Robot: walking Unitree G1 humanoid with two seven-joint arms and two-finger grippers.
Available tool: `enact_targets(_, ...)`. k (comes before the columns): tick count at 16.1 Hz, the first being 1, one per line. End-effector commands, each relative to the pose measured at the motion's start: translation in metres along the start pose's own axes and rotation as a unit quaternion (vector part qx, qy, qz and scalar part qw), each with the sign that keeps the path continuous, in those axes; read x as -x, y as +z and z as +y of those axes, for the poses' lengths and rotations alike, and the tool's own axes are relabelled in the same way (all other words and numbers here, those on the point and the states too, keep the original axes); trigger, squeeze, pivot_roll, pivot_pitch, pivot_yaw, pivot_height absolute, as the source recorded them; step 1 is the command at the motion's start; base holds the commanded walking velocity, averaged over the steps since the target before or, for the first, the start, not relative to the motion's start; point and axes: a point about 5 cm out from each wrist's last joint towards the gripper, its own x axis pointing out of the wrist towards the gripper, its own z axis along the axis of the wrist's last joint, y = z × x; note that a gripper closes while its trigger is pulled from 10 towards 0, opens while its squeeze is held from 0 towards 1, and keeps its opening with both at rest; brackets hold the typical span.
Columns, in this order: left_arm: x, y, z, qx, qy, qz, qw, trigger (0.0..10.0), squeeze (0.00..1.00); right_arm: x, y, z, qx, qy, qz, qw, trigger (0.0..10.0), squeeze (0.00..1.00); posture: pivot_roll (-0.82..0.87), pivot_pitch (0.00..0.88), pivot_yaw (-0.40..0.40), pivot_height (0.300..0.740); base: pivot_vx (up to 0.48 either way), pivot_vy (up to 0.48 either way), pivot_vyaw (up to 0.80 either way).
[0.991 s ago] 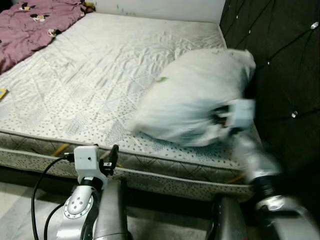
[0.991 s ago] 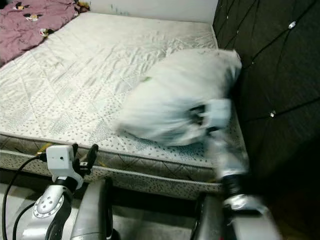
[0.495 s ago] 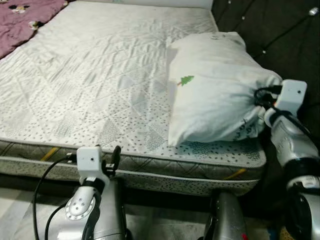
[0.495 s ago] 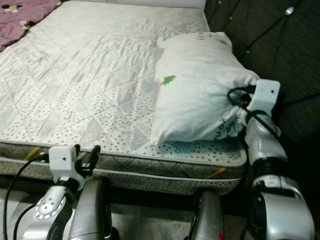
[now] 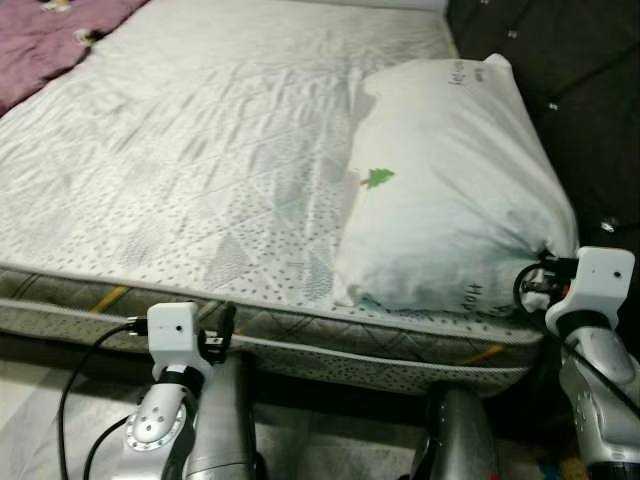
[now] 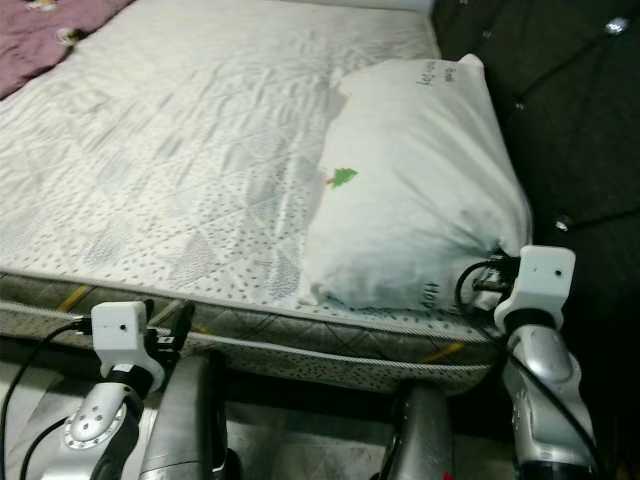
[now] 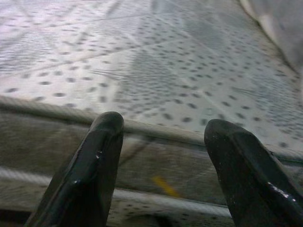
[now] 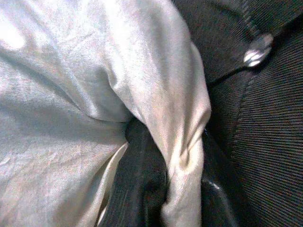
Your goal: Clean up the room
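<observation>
from the head, the white pillow (image 5: pixel 450 190) lies on the bed (image 5: pixel 200 150) at about 3 o'clock, right by the dark headboard (image 5: pixel 590 110) (where a pillow belongs), with the right gripper (image 5: pixel 535 285) at its near corner. the right wrist view shows its fingers (image 8: pixel 142 189) squeezed on a fold of pillow cloth, likely to tug it straight. the left wrist view shows the left gripper (image 7: pixel 163 142) open and holding nothing, waiting by the bed edge.

Pillow (image 5: pixel 450 190) on the mattress (image 5: pixel 200 170) at its right edge, against the headboard (image 5: pixel 570 60); blanket (image 5: pixel 40 35) far left.
</observation>
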Motion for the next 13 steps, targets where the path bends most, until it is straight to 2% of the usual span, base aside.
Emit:
enact_targets(1,0.000,0.000,-0.002,-0.006,-0.004,0.004,1.000,10.0,0.00,0.009,0.005,-0.001,0.005,-0.007,-0.011,1.000,0.0,0.00,-0.03,0.130,-0.032,0.484,0.000,0.000,0.00)
enact_targets(4,-0.001,0.002,0.000,-0.008,-0.005,0.004,1.000,10.0,0.00,0.043,-0.005,0.014,0.004,0.021,0.022,1.000,0.0,0.00,-0.04,0.143,-0.022,0.484,0.000,0.000,0.00)
enact_targets(9,0.000,0.002,0.002,-0.011,-0.004,0.006,1.000,10.0,0.00,0.071,-0.005,0.030,0.012,0.077,0.034,0.996,0.0,0.00,-0.04,0.146,-0.020,0.484,0.000,0.000,0.00)
enact_targets(13,-0.002,0.003,0.002,-0.014,-0.005,0.005,1.000,10.0,0.00,0.086,-0.015,0.020,0.041,0.080,0.055,0.994,0.0,0.00,-0.04,0.145,-0.018,0.484,0.000,0.000,0.00)
